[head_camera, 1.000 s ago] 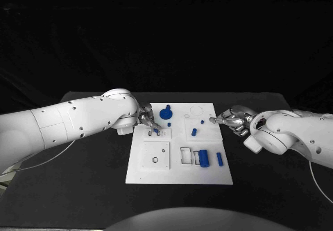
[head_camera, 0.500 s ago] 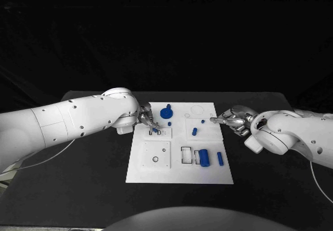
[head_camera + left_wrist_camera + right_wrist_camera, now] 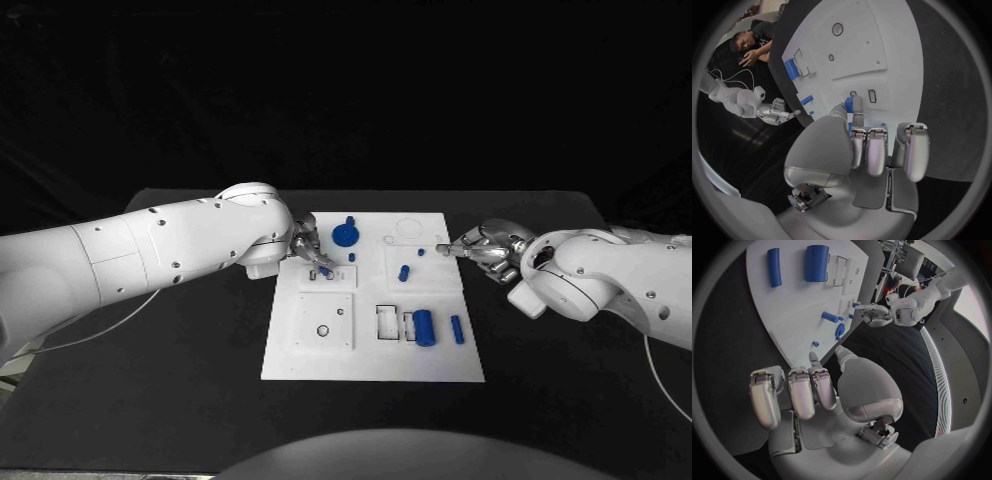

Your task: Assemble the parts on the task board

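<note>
We see the left hand (image 3: 307, 250) over the far left part of the task board (image 3: 375, 360), its arm reaching in low across the black table (image 3: 159, 400). In the left wrist view its thumb and one finger pinch a small blue peg (image 3: 851, 104) just above two small slots in the board, the other fingers (image 3: 874, 150) curled side by side. The peg's long axis stands roughly upright to the board.

The right hand (image 3: 483, 250) sits at the board's far right edge, fingertips at the rim; its fingers are curled together, and we cannot tell whether they pinch anything.

Near the left hand stands a round blue knob (image 3: 346, 235). Toward the board's near right lie a thick blue cylinder (image 3: 424, 328) and a thin blue bar (image 3: 457, 331), side by side, long axes running near to far. The board's near edge has bare table around it.
</note>
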